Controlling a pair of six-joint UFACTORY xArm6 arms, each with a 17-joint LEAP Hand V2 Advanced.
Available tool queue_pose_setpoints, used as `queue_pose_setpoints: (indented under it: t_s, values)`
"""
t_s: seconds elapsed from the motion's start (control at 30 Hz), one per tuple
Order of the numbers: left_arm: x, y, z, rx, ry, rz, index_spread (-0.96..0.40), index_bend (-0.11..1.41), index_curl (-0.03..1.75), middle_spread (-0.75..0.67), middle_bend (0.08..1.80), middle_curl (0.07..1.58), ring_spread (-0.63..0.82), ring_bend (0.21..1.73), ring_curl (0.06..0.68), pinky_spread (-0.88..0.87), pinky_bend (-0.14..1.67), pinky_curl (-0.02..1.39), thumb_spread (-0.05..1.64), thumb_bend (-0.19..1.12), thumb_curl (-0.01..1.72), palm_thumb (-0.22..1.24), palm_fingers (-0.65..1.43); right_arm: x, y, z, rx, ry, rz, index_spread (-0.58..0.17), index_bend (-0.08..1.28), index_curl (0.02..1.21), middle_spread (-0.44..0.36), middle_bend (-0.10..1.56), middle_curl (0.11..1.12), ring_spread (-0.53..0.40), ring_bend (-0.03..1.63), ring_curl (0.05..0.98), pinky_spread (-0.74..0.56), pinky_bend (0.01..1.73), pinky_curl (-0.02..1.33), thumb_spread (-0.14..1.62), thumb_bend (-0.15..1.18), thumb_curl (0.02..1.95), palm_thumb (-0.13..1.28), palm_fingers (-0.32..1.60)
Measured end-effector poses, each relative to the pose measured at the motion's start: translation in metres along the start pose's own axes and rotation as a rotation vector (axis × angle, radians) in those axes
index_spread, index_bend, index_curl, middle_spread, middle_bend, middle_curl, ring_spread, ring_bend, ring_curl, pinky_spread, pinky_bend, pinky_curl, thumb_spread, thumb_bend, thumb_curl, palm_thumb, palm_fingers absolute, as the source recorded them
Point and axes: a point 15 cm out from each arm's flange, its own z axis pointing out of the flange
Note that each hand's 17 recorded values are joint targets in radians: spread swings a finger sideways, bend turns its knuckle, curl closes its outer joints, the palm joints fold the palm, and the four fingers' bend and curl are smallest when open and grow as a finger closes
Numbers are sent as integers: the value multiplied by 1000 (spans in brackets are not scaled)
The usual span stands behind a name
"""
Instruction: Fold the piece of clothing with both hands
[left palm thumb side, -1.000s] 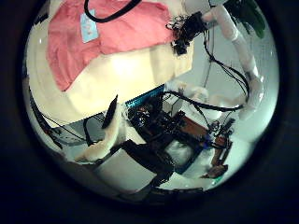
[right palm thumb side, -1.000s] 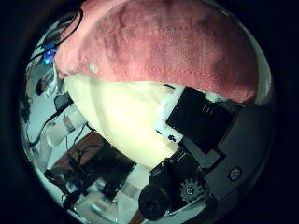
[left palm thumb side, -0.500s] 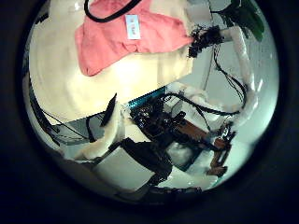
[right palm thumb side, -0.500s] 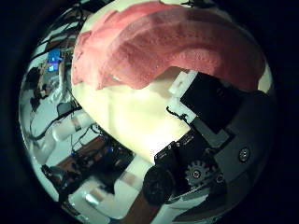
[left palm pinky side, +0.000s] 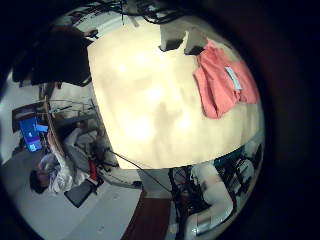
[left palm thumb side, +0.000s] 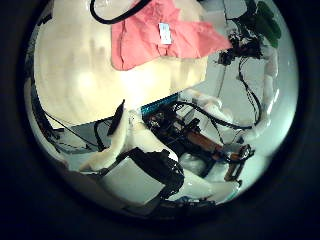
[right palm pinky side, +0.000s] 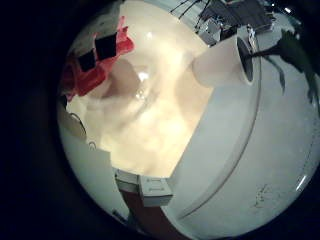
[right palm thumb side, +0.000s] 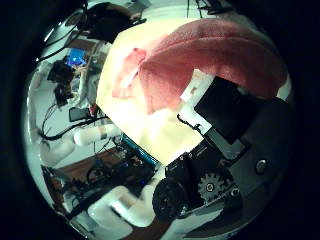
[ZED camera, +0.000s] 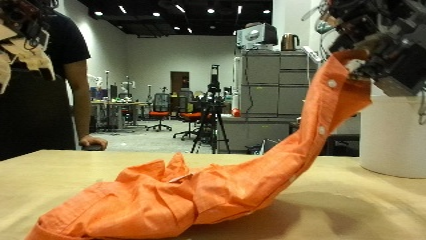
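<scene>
Shirt is lying mostly heaped on the table in the outside view, orange and crumpled, with one end rising in a long taut strip to the right hand, which is pinching it high above the table edge. The shirt's long axis is running from the heap up and across to that hand. The left hand is showing at the upper left edge of this view.

The left little-finger view is showing the shirt small and well apart from that palm, at the far side of the table.

The left thumb view is showing the same: the shirt lying far off, with the right hand at its corner. Compared with a second ago the shirt is taking up less of this view, so I judge the right hand is drawing it away. I cannot tell how the left hand's fingers are standing.

The right little-finger view is catching only a patch of shirt by the fingers.

The right thumb view is showing the shirt draping close over the palm; earlier it was spreading wider across the view, now it is hanging narrower.

The right hand is plainly the nearer one; the left will probably need to be reaching towards the heaped end.
</scene>
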Motion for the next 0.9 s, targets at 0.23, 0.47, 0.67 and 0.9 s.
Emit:
queue_pose_setpoints:
  t_s: [0.23,0.47,0.67,0.9]
  values:
    - [-7,8,3,5,10,-21,170,152,265,296,201,344,488,530,213,403,362,308,1066,-21,319,558,43,-106,-69,-6,32,-69,-193,-237,1041,808,-115,1289,750,-198,1337,638,-347,1174,687,1152,31,763,1100,1158]
    - [-17,18,4,6,16,-46,170,152,265,297,200,345,489,529,213,403,361,308,1070,-22,320,559,43,-212,-136,44,-50,-166,-359,-238,1046,816,-115,1298,753,-193,1346,641,-336,1183,687,1164,26,797,1117,1149]
    - [-17,26,4,17,13,-60,170,152,264,296,202,347,489,528,213,403,359,308,1071,-22,321,559,44,-290,-185,96,-64,-191,-454,-238,1046,827,-116,1306,757,-191,1352,647,-334,1186,694,1181,20,823,1125,1128]
    - [-20,36,3,7,-4,-71,170,152,263,292,202,348,485,528,213,398,359,309,1071,-22,321,559,44,-309,-228,126,-6,-243,-428,-266,681,798,-123,1159,723,-238,1302,652,-444,1059,689,1325,-36,639,816,396]
